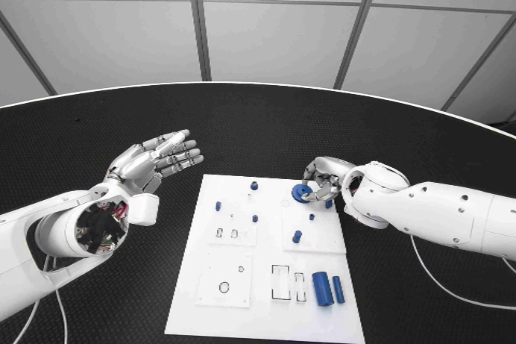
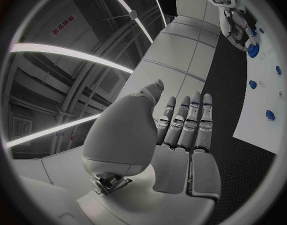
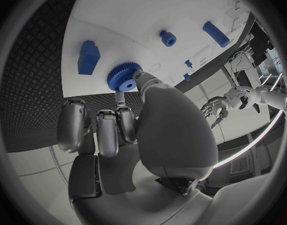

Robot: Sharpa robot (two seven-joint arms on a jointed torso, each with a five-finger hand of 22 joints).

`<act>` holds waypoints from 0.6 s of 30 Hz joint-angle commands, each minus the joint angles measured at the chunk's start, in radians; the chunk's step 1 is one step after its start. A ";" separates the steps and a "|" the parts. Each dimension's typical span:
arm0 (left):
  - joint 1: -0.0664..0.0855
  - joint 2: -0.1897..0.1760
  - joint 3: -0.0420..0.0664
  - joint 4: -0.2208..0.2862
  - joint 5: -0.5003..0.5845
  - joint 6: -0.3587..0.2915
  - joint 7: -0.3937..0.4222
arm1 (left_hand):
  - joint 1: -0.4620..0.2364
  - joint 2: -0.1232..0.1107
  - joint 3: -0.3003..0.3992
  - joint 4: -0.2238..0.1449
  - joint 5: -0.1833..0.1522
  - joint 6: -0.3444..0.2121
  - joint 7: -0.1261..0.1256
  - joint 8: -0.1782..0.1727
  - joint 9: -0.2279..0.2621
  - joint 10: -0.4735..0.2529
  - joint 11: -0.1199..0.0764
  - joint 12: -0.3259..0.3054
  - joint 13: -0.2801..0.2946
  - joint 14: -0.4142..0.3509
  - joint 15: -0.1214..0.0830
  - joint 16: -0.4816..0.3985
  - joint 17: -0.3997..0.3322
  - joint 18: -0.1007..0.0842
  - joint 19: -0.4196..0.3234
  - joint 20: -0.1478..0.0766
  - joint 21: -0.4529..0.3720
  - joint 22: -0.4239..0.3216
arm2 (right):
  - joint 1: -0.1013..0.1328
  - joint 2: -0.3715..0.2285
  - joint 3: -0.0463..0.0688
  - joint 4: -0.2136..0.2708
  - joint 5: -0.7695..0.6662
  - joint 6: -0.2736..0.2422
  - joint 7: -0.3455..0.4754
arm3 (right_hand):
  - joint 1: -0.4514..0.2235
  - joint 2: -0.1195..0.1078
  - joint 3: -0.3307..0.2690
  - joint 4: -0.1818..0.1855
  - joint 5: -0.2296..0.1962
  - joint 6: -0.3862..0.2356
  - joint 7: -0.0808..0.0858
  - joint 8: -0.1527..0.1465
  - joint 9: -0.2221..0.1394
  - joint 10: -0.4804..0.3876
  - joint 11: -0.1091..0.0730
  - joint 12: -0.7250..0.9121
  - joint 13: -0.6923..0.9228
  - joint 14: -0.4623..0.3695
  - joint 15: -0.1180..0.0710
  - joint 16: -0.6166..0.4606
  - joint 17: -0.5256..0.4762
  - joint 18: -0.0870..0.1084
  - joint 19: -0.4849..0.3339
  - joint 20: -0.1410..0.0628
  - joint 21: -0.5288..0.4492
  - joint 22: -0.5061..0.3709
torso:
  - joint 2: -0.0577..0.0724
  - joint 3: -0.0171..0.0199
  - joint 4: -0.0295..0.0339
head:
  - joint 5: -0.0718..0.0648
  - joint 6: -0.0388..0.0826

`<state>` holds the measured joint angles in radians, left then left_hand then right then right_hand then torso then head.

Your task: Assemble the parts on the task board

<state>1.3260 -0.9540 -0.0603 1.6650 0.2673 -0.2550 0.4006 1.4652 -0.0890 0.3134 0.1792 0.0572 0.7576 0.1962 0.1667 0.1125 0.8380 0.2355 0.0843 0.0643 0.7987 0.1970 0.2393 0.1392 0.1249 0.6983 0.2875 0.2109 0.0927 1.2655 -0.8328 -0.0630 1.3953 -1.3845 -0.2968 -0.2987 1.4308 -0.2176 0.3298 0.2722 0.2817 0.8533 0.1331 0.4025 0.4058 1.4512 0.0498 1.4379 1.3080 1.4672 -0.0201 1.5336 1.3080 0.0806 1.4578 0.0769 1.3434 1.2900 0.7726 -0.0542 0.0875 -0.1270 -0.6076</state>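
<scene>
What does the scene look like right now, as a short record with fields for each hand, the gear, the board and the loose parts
left hand: open, fingers spread, raised over the black table beside the task board, holding nothing
right hand: at the board's far right corner, fingers pinching the blue gear
blue gear: held at the board's far edge
task board: white plate lying flat on the table
loose parts: two blue cylinders lying side by side near the board's near right corner; small blue pegs standing further up
</scene>
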 commanded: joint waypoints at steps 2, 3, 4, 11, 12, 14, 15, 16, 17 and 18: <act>0.000 0.001 0.000 0.000 0.000 0.000 -0.001 | -0.004 -0.004 0.002 -0.006 0.001 -0.005 0.086 -0.003 -0.002 -0.004 0.001 -0.004 -0.001 -0.005 0.003 -0.006 0.002 0.014 0.005 0.003 -0.004 -0.001 | 0.000 -0.002 0.000 0.013 0.000 -0.006 0.003 | 0.001 0.001 0.079 -0.009 0.036 0.051 -0.010 -0.003 -0.007 0.024 -0.010 0.020 0.133 0.088 -0.012 0.007 0.182 -0.021 0.001 -0.004 0.028 0.034 | 0.000 0.0002 -0.0004 | -0.001 0.002; 0.000 0.001 0.000 -0.001 0.000 0.000 -0.001 | -0.004 -0.004 0.002 -0.006 0.001 -0.005 0.086 -0.003 -0.002 -0.004 0.001 -0.004 -0.001 -0.005 0.003 -0.006 0.002 0.014 0.005 0.003 -0.004 -0.001 | 0.000 -0.003 0.000 0.016 0.000 -0.007 0.003 | 0.001 0.001 0.079 -0.009 0.036 0.051 -0.010 -0.003 -0.007 0.024 -0.010 0.020 0.133 0.088 -0.012 0.007 0.182 -0.021 0.001 -0.004 0.028 0.034 | 0.000 0.0001 -0.0003 | -0.002 0.002; 0.000 0.001 0.000 -0.001 0.000 0.000 -0.001 | -0.004 -0.004 0.002 -0.006 0.001 -0.005 0.086 -0.003 -0.002 -0.004 0.001 -0.004 -0.001 -0.005 0.003 -0.006 0.002 0.014 0.005 0.003 -0.004 -0.001 | 0.000 -0.003 0.000 0.019 0.000 -0.008 0.003 | -0.003 -0.002 0.091 -0.013 0.048 0.056 -0.011 -0.006 -0.008 0.025 -0.011 0.021 0.134 0.088 -0.013 0.007 0.183 -0.021 0.001 -0.005 0.029 0.036 | 0.000 -0.0002 0.0000 | -0.003 0.003; 0.000 0.003 0.000 -0.004 0.000 0.000 -0.002 | -0.005 -0.003 0.004 -0.008 0.001 -0.006 0.086 -0.004 -0.002 -0.004 0.001 -0.005 -0.001 -0.004 0.003 -0.006 0.002 0.014 0.006 0.003 -0.004 -0.002 | 0.000 -0.009 0.000 0.044 0.000 -0.019 0.005 | -0.016 -0.007 0.127 -0.029 0.091 0.068 -0.013 -0.016 -0.009 0.030 -0.013 0.024 0.140 0.088 -0.014 0.007 0.184 -0.022 0.001 -0.007 0.035 0.046 | -0.002 -0.0007 -0.0005 | -0.003 0.006; 0.000 0.003 0.000 -0.004 0.000 0.001 -0.002 | -0.005 -0.003 0.004 -0.008 0.001 -0.006 0.086 -0.004 -0.002 -0.004 0.001 -0.005 -0.001 -0.004 0.003 -0.006 0.002 0.014 0.006 0.003 -0.004 -0.002 | 0.000 -0.010 0.000 0.047 0.000 -0.020 0.005 | -0.017 -0.007 0.131 -0.031 0.095 0.069 -0.013 -0.018 -0.009 0.030 -0.013 0.025 0.141 0.088 -0.014 0.008 0.185 -0.022 0.001 -0.007 0.036 0.047 | -0.002 -0.0009 -0.0009 | -0.003 0.006; 0.000 0.004 0.000 -0.005 0.000 0.001 -0.002 | -0.005 -0.003 0.004 -0.008 0.001 -0.006 0.086 -0.004 -0.002 -0.004 0.001 -0.005 -0.001 -0.004 0.003 -0.006 0.002 0.014 0.006 0.003 -0.004 -0.002 | 0.000 -0.013 0.001 0.057 0.000 -0.024 0.004 | -0.018 -0.008 0.133 -0.033 0.097 0.069 -0.013 -0.019 -0.009 0.030 -0.013 0.025 0.141 0.088 -0.014 0.008 0.185 -0.022 0.002 -0.007 0.037 0.048 | -0.002 -0.0008 -0.0012 | -0.002 0.006; 0.000 0.005 0.000 -0.006 0.000 0.001 -0.002 | -0.005 -0.003 0.004 -0.008 0.001 -0.006 0.086 -0.004 -0.002 -0.004 0.001 -0.005 -0.001 -0.004 0.003 -0.006 0.002 0.014 0.006 0.003 -0.004 -0.002 | 0.000 -0.015 0.001 0.064 0.000 -0.026 0.004 | -0.020 -0.007 0.136 -0.035 0.100 0.070 -0.012 -0.020 -0.009 0.031 -0.013 0.026 0.142 0.089 -0.014 0.009 0.187 -0.023 0.003 -0.007 0.040 0.052 | -0.003 -0.0014 -0.0014 | -0.002 0.007; 0.000 0.005 0.000 -0.007 0.000 0.001 -0.002 | -0.005 -0.003 0.004 -0.008 0.001 -0.006 0.086 -0.004 -0.002 -0.004 0.001 -0.005 -0.001 -0.004 0.003 -0.006 0.002 0.014 0.006 0.003 -0.004 -0.002 | 0.000 -0.016 0.001 0.071 0.000 -0.028 0.004 | -0.021 -0.007 0.138 -0.036 0.101 0.069 -0.012 -0.021 -0.009 0.031 -0.013 0.026 0.142 0.089 -0.014 0.009 0.187 -0.023 0.004 -0.007 0.041 0.053 | -0.003 -0.0014 -0.0010 | -0.002 0.007; 0.000 0.006 0.000 -0.007 0.000 0.001 -0.002 | -0.005 -0.003 0.004 -0.008 0.001 -0.006 0.086 -0.004 -0.002 -0.004 0.001 -0.005 -0.001 -0.004 0.003 -0.006 0.002 0.014 0.006 0.003 -0.004 -0.002 | 0.000 -0.017 0.001 0.078 -0.001 -0.031 0.004 | -0.021 -0.007 0.142 -0.038 0.103 0.069 -0.012 -0.023 -0.009 0.033 -0.013 0.027 0.144 0.089 -0.014 0.010 0.189 -0.024 0.005 -0.007 0.042 0.055 | -0.002 -0.0012 -0.0006 | -0.003 0.008; 0.000 0.006 0.000 -0.008 0.000 0.001 -0.002 | -0.005 -0.003 0.004 -0.008 0.001 -0.006 0.086 -0.004 -0.002 -0.004 0.001 -0.005 -0.001 -0.004 0.003 -0.006 0.002 0.014 0.006 0.003 -0.004 -0.002 | 0.000 -0.018 0.001 0.085 -0.006 -0.033 0.004 | -0.022 -0.006 0.145 -0.040 0.105 0.069 -0.012 -0.024 -0.009 0.033 -0.013 0.027 0.144 0.089 -0.014 0.010 0.189 -0.025 0.006 -0.007 0.044 0.058 | -0.002 -0.0015 -0.0008 | -0.003 0.008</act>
<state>1.3260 -0.9480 -0.0603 1.6575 0.2672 -0.2542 0.3987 1.4652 -0.0890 0.3176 0.1750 0.0572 0.7576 0.1962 0.1667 0.1115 0.8380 0.2355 0.0843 0.0643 0.7987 0.1970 0.2393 0.1400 0.1249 0.6983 0.2875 0.2109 0.0919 1.2655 -0.8501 -0.0622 1.4735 -1.3869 -0.3282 -0.2949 1.4139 -0.2360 0.4687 0.2317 0.3816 0.8834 0.1321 0.3814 0.3949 1.4634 0.0377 1.4600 1.3078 1.4673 -0.0276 1.5390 1.3078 0.0737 1.4618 0.0729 1.3841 1.3081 0.7703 -0.0553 0.0868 -0.1298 -0.6005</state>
